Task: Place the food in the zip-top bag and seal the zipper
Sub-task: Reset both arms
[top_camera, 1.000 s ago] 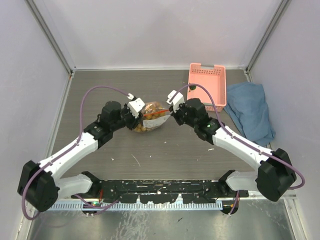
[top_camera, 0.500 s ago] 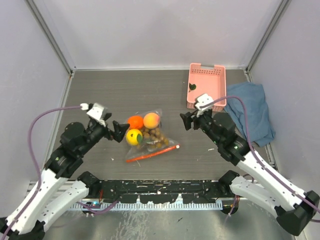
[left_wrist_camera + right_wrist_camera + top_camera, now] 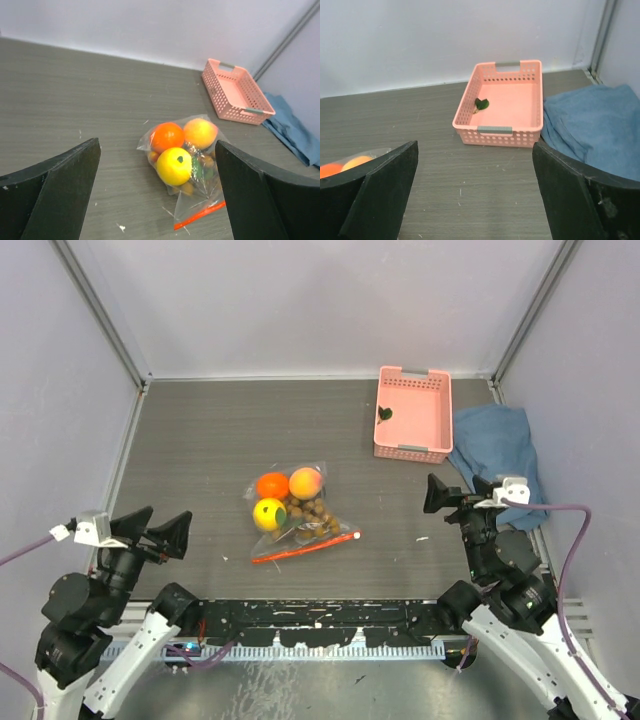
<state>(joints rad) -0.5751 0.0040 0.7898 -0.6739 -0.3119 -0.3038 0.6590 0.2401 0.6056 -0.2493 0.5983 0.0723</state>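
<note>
1. Change: backing off to the near edge, away from the zip-top bag [image 3: 295,510]; showing left gripper [image 3: 155,528] and right gripper [image 3: 450,502] both spread wide, holding nothing.
2. Meaning: leaving the food [image 3: 268,512] bagged in the middle of the desk [image 3: 220,440], with the zipper [image 3: 305,546] along the near side; likely wrapping up, seal unconfirmed.
3. Views: catching bagged fruit through the left wrist; catching mainly pink basket [image 3: 495,131], green scrap [image 3: 481,103] inside, and blue cloth [image 3: 590,125] through the right.

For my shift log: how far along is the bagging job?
Done: the food sits inside the zip-top bag. Its zipper lies as one thin strip; whether it is fully sealed is unclear. In hand: nothing; the left gripper and right gripper are open and empty. Left: perhaps confirming the seal.
</note>
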